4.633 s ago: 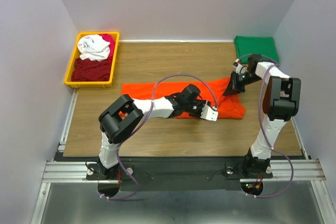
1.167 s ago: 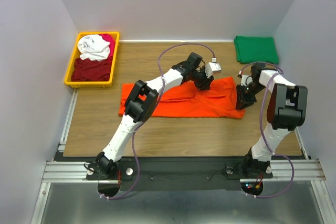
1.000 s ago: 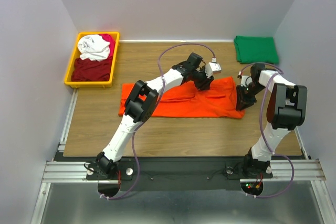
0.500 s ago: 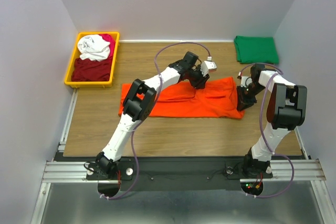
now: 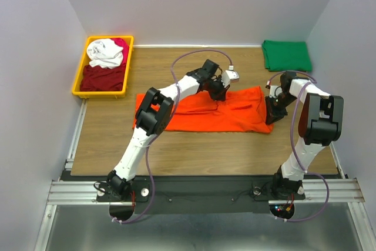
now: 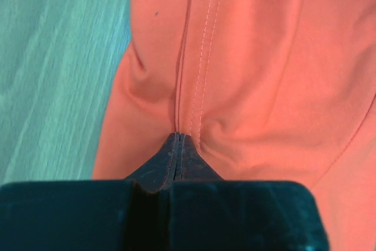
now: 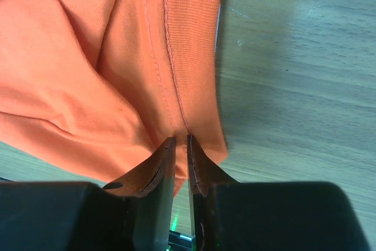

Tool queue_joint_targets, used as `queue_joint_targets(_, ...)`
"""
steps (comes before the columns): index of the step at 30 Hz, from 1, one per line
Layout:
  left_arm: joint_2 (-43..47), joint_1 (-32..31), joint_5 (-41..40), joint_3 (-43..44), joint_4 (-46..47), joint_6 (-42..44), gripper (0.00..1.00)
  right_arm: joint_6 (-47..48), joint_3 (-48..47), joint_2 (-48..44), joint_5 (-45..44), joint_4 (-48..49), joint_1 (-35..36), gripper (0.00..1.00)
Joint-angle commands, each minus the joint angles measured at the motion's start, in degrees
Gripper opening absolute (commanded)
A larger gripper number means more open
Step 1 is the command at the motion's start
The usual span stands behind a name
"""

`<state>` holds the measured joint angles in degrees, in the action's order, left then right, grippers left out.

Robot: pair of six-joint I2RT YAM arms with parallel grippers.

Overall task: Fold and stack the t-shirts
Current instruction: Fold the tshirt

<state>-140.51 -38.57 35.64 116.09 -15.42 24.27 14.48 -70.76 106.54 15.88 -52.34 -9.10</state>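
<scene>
- Since a second ago the left pincer [image 5: 218, 94] has slid a little leftward along the far hem of the orange t-shirt [image 5: 235, 114] and snapped together. The right arm has barely shifted.
- That t-shirt lies spread lengthwise on the bench [image 5: 176, 145], mostly flat, with wrinkles drawn toward the left pincer.
- In the left wrist view, the left pincer is clenched with its tips meeting. It pinches a pucker of the orange t-shirt right at the double-stitched hem.
- The right pincer [image 5: 271, 116] sits at the orange t-shirt's right end, on the near corner. Its jaws are narrowed to a slit with the ribbed hem caught between them.
- A folded green t-shirt [image 5: 286, 54] lies beyond the orange t-shirt's right end, well apart from it.
- Beyond its left end stands a yellow bin [image 5: 77, 80] with a white t-shirt [image 5: 106, 52] heaped over a dark red t-shirt [image 5: 103, 77].
</scene>
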Motion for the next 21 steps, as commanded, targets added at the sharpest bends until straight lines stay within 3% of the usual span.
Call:
queue_joint_targets(1, 8.1, 1.5, 0.8, -2.8, 3.9, -1.9, 0.0, 0.8, 0.3, 0.6, -1.3, -0.3, -0.5, 0.19)
queue_joint_targets(10, 8.3, 2.2, -1.0, -4.9, 4.8, -0.8, 0.01, 1.1, 0.2, 0.4, -1.6, -0.5, -0.5, 0.18)
queue_joint_targets(11, 8.0, 2.2, -1.1, -3.9, 3.3, -0.5, 0.08, 1.1, 0.1, 0.2, -1.6, -0.4, -0.5, 0.18)
queue_joint_targets(12, 7.6, 2.2, -1.1, -3.0, 2.2, 0.4, 0.26, 1.1, -0.1, 0.0, -1.6, -0.5, -0.5, 0.18)
queue_joint_targets(15, 7.7, 2.5, -1.2, -2.2, -1.0, 1.2, 0.49, 1.5, -1.3, -1.3, -1.1, -1.1, -0.5, 0.22)
queue_joint_targets(21, 20.5, 7.5, 0.3, -15.2, 0.7, 0.2, 0.49, 4.0, -7.4, -4.7, -3.0, -2.3, -0.5, 0.27)
